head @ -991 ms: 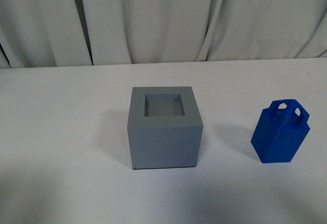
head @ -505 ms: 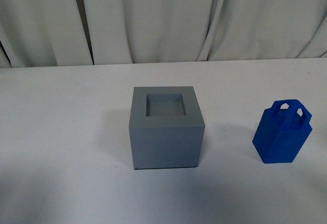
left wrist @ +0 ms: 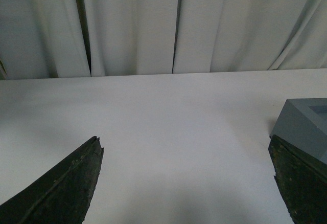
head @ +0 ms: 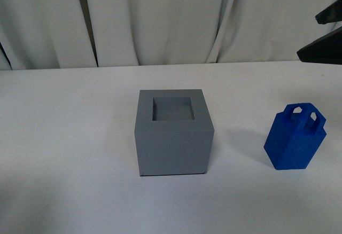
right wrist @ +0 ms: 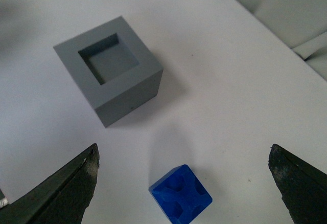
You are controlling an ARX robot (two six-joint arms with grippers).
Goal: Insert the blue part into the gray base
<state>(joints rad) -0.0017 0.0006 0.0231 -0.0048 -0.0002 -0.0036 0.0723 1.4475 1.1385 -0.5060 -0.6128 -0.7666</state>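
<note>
The gray base (head: 173, 138) stands mid-table with its square recess up and empty. The blue part (head: 294, 138) stands upright to its right, handle on top, apart from the base. My right gripper (head: 327, 31) is open and empty, high above the table at the right edge of the front view. In the right wrist view it (right wrist: 184, 150) looks down on the blue part (right wrist: 180, 194) and the base (right wrist: 110, 68). My left gripper (left wrist: 185, 142) is open and empty, low over bare table, with a corner of the base (left wrist: 306, 124) beside one finger.
The white table (head: 69, 138) runs back to a pale curtain (head: 171, 20) along its far edge. Nothing else stands on the table in these views.
My right gripper has come into the front view at the upper right edge. The base and the blue part have not moved.
</note>
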